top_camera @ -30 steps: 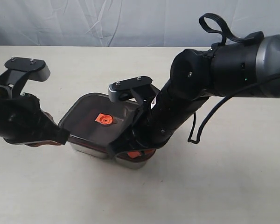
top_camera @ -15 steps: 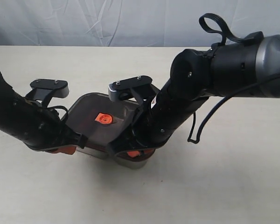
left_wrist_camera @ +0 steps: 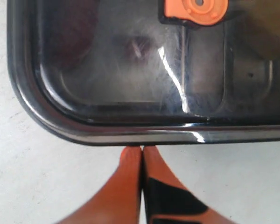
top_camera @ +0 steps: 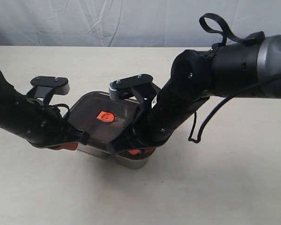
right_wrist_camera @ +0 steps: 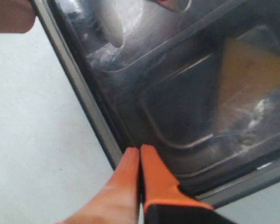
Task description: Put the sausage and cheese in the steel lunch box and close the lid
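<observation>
Exterior view: lid (top_camera: 91, 124) sits on the box (top_camera: 131, 163) mid-counter (top_camera: 234, 187), cheese (right_wrist_camera: 252, 70) visible beneath it. Both arms' jaws are pressed together, tips at the lid's rim. To seat it well, I'd press straight down evenly on both sides, without sliding the box.

Both jointed arms are matte black, the left arm (top_camera: 18, 119) and the right arm (top_camera: 187, 93). The right one carries a rounded grey metal cap (top_camera: 274, 65), a thin black cable (top_camera: 196, 127) and a black strap loop (top_camera: 214, 23). A grey screwed bracket (top_camera: 130, 87) tops the wrist. The jaws are orange and tapered, with black patches.
</observation>
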`<action>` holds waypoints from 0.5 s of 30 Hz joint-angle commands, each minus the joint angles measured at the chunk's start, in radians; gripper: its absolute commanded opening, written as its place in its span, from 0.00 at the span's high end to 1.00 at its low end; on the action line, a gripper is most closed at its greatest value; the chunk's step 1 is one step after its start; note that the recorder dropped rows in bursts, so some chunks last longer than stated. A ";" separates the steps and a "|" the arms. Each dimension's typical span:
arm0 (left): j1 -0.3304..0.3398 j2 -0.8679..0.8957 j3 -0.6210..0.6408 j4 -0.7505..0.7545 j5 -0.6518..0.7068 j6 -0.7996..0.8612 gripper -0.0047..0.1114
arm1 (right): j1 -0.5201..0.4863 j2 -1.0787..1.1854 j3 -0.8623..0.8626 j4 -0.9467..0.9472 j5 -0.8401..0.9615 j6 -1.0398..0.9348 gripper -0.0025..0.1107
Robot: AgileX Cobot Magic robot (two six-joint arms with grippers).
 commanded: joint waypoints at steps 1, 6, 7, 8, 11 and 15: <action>0.006 0.007 0.000 -0.013 -0.027 0.002 0.96 | -0.004 -0.103 -0.004 -0.233 -0.021 0.211 0.98; 0.006 0.007 0.000 -0.013 -0.037 0.004 0.96 | -0.002 -0.132 -0.004 -0.334 0.192 0.320 0.98; 0.006 0.007 0.000 -0.013 -0.037 0.004 0.96 | -0.002 -0.121 -0.004 -0.318 0.195 0.313 0.98; 0.006 0.007 0.000 -0.013 -0.037 0.004 0.96 | -0.002 -0.114 -0.004 -0.305 0.199 0.304 0.98; 0.006 0.007 0.000 -0.013 -0.037 0.004 0.96 | -0.002 -0.080 -0.004 -0.277 0.208 0.283 0.98; 0.006 0.007 0.000 -0.015 -0.037 0.019 0.96 | -0.002 -0.028 -0.004 -0.230 0.184 0.244 0.98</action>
